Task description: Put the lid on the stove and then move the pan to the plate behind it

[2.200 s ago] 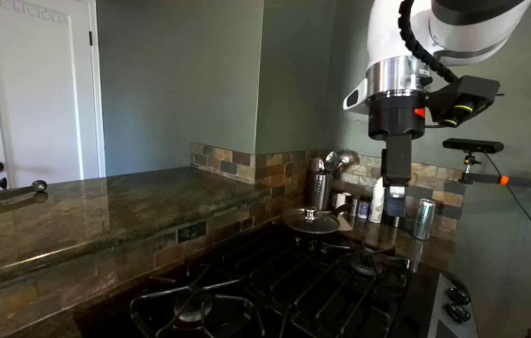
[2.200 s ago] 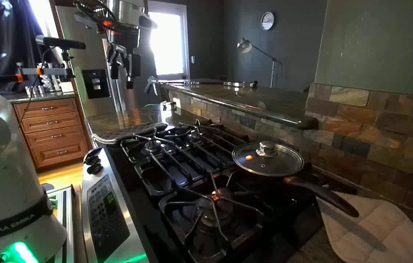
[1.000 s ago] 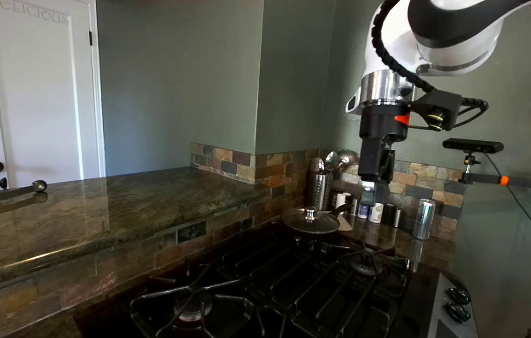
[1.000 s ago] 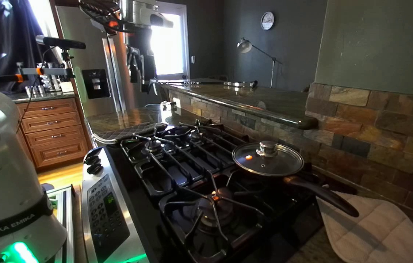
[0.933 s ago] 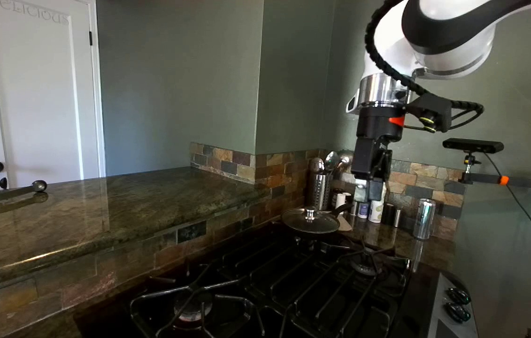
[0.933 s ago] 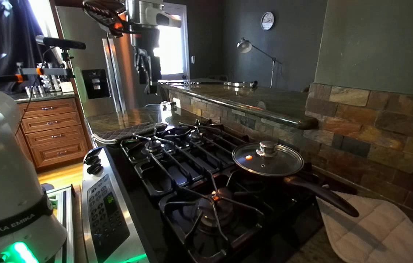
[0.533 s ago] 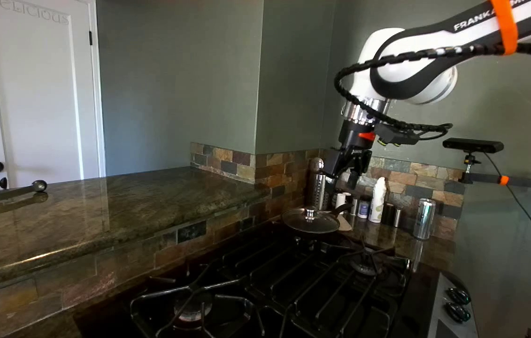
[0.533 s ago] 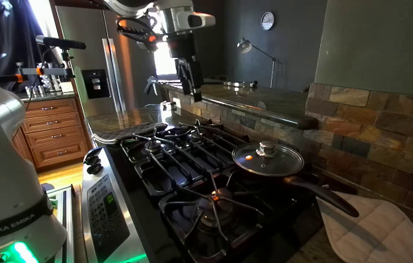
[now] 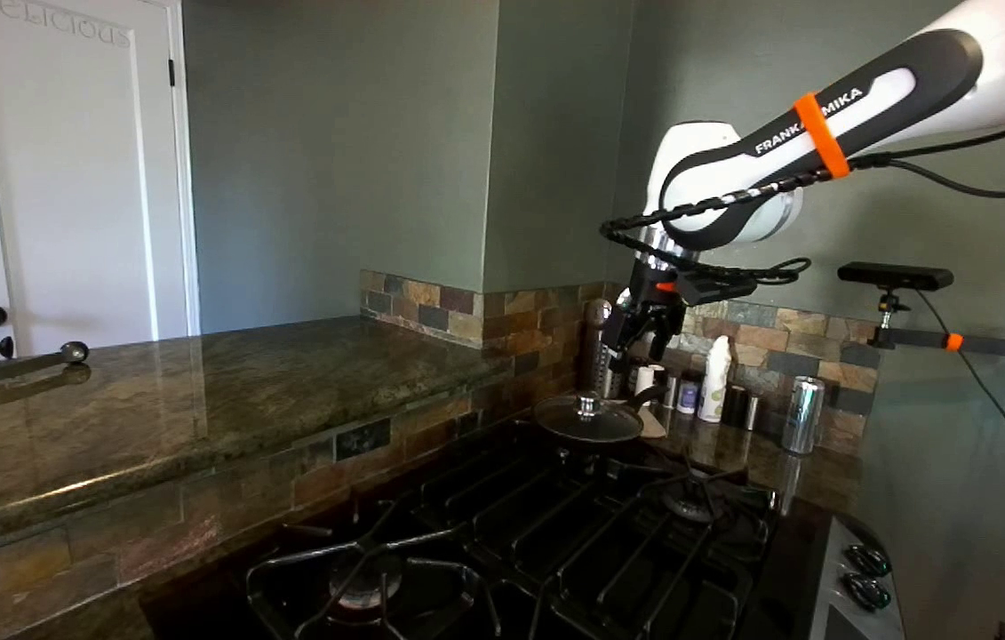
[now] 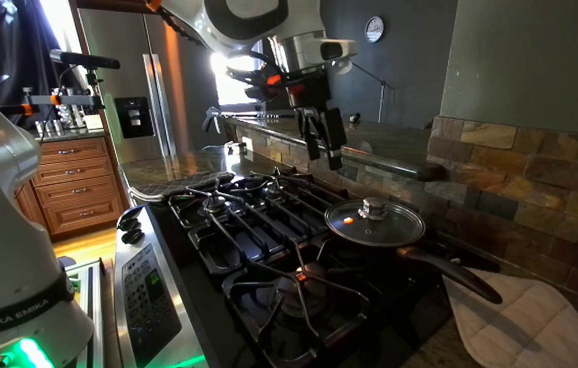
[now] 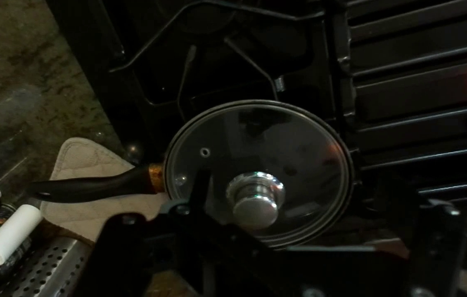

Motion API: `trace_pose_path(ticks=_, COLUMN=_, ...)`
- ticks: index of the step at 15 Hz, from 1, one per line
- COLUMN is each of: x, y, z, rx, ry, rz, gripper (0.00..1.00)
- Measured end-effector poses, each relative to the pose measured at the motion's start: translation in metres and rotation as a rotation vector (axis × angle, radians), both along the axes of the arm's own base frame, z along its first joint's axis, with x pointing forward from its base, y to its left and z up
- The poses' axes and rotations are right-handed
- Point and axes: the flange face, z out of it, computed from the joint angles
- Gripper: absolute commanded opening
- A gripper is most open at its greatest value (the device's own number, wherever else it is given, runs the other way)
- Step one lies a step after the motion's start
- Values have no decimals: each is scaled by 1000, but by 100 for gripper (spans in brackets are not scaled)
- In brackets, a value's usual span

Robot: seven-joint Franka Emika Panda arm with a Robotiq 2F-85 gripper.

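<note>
The lid (image 10: pixel 375 225) with its shiny knob (image 11: pixel 255 208) rests on top of the dark pan (image 10: pixel 447 267), and in both exterior views the two stand together on the stove (image 9: pixel 546 551), on the side near the tiled wall (image 10: pixel 503 158). The handle (image 11: pixel 97 188) of the pan reaches past the edge of the stove, over a pale quilted pad (image 10: pixel 534 317); whether it touches this pad, I cannot tell. My end effector (image 10: pixel 325 159) hangs in the air above the stove, a little tilted, higher than the lid and apart from it. Its two fingers (image 10: pixel 336 134) stand well apart, and they have hold of nothing. The pad lies on the stone desk (image 11: pixel 22 86), just beside the stove. On the same desk I see a white bottle (image 9: pixel 715 382), a silver can (image 9: pixel 802 415) and a steel holder (image 11: pixel 53 268) with holes, all upright; in an exterior view the end effector partly hides the holder. Along the stove runs a higher stone ledge (image 9: pixel 244 382).
</note>
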Motion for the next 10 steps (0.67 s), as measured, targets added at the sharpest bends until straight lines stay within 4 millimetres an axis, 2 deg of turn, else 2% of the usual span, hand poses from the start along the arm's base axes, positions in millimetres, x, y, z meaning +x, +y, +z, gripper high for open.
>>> trace_pose_path(ticks=5, x=28, y=-42, z=-18, rx=64, ry=11, rz=-69, gripper=100)
trace_pose_path(ticks=8, x=44, y=-51, z=-27, rx=98, ry=12, rz=-93, gripper=100)
trace_pose_path(ticks=10, x=48, y=-52, z=-29, rx=99, ry=14, rz=-94, gripper=100)
